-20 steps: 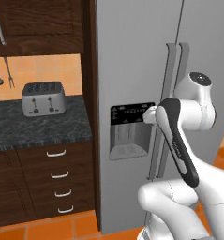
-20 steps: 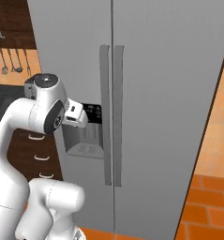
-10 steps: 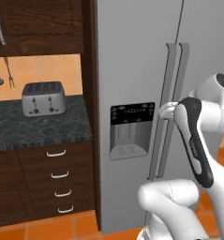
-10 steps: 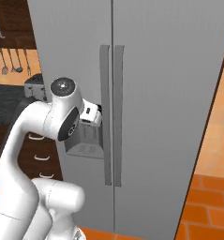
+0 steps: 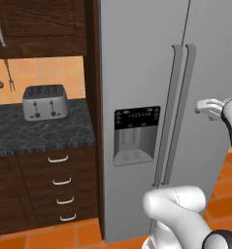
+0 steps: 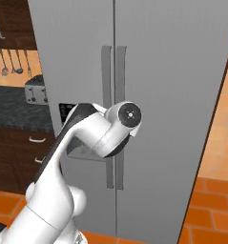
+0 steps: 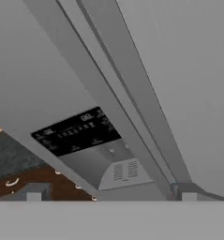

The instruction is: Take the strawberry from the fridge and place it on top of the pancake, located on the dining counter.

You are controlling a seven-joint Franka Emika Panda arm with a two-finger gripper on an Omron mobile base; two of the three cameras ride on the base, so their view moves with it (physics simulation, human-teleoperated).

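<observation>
— What are you facing?
— You're facing the fridge (image 5: 146,87): two doors staying closed, two long handles (image 5: 173,112) running side by side, one dispenser panel (image 5: 136,133).
— And the tool?
— Your tool (image 7: 108,194) is gaping wide, gripping nothing, pointing at those handles.

- The fridge (image 5: 137,73) stood shut, both doors flush; its front was a flat wall barring any reach inside.
- Two long vertical handles (image 5: 178,112) ran side by side at the door seam, standing proud of the doors (the narrow slot behind each looked like the only purchase).
- The gripper (image 7: 108,194) faced the handles with jaws wide apart; open air lay between the fingertips (image 7: 33,193) and the doors.
- The dispenser panel (image 5: 135,133) was recessed in the left door, beside the handles.
- Left of the fridge, a dark cabinet side (image 5: 92,97) and the granite counter (image 5: 40,133) with a toaster (image 5: 44,102) hemmed that flank.
- Right of the fridge, orange floor (image 6: 211,200) lay open.
</observation>
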